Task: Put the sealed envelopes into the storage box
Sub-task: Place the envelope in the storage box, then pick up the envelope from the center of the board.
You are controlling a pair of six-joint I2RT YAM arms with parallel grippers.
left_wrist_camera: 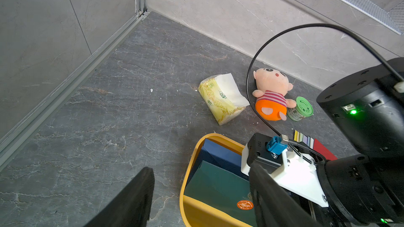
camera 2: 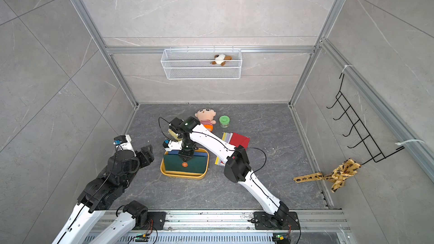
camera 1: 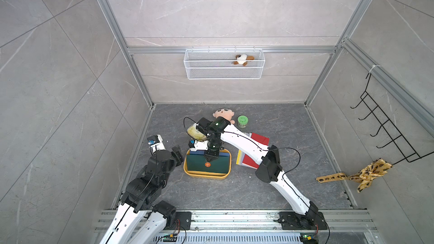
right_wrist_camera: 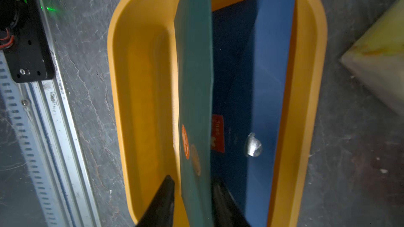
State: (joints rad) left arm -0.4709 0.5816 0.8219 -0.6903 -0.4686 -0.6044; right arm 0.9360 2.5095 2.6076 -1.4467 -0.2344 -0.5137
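The mustard-yellow storage box (camera 1: 206, 176) (camera 2: 183, 176) lies on the dark floor. A navy envelope (right_wrist_camera: 262, 84) leans in it, and a green envelope (camera 1: 199, 164) (right_wrist_camera: 194, 62) with an orange seal stands on edge in front of it. My right gripper (camera 1: 209, 159) (right_wrist_camera: 192, 179) hangs over the box, its jaws open on either side of the green envelope, with a gap at one finger. More sealed envelopes, red (camera 1: 258, 140) on top of pastel ones, lie fanned to the right under the right arm. My left gripper (camera 1: 177, 153) (left_wrist_camera: 201, 197) stands open and empty, left of the box.
A yellow tissue pack (left_wrist_camera: 223, 99), a plush doll (camera 1: 223, 113) and a green-lidded jar (camera 1: 242, 121) lie behind the box. A white wire basket (camera 1: 224, 64) hangs on the back wall. A black hook rack (camera 1: 385, 127) with a yellow cloth (camera 1: 366, 172) hangs on the right wall.
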